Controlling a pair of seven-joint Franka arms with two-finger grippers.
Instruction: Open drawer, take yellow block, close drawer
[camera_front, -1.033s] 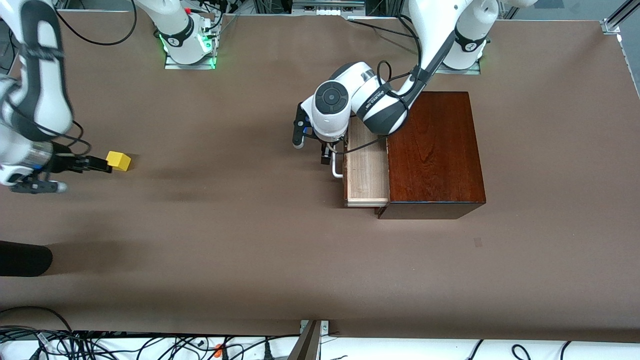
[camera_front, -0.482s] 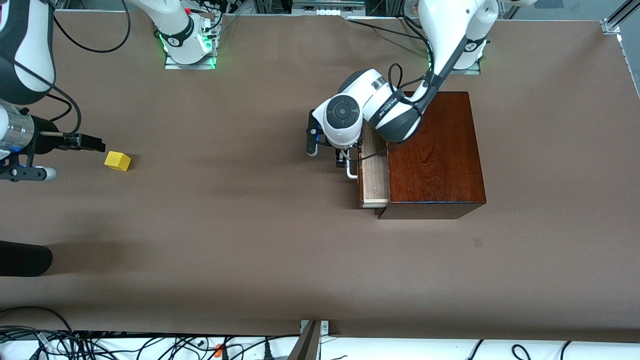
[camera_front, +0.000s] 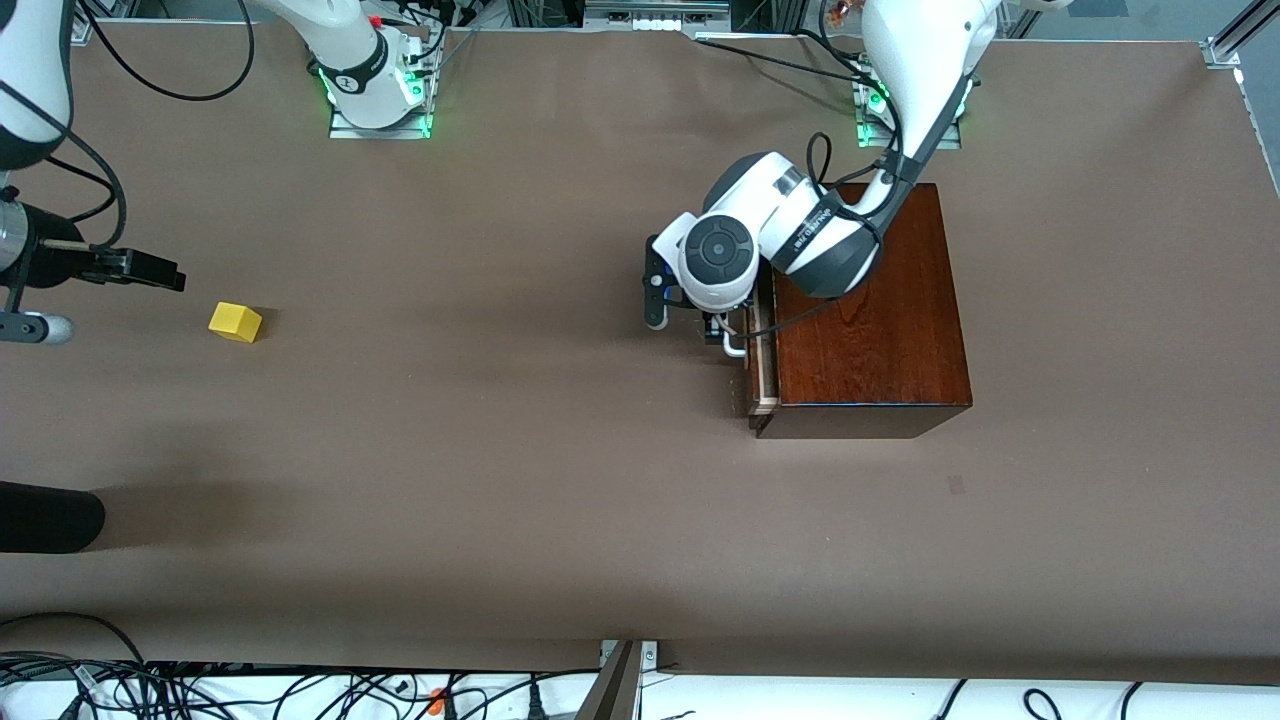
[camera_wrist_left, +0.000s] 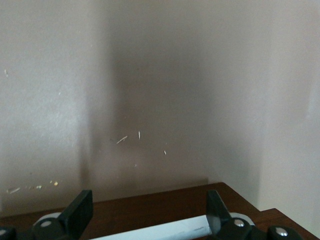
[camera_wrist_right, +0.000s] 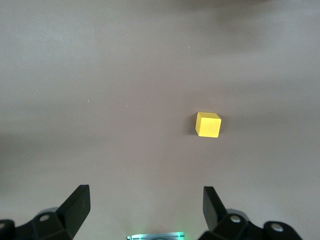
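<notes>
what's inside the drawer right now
Little can be seen: the drawer is nearly shut, only a thin pale strip of its tray showing beside the box. The rest is covered. The yellow block lies out on the table.

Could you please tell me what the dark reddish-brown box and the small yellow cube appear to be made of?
Dark reddish-brown box: likely varnished wood; visible grain and a glossy top. Small yellow cube: uncertain, perhaps painted wood or plastic; plain matte faces, no grain visible.
</notes>
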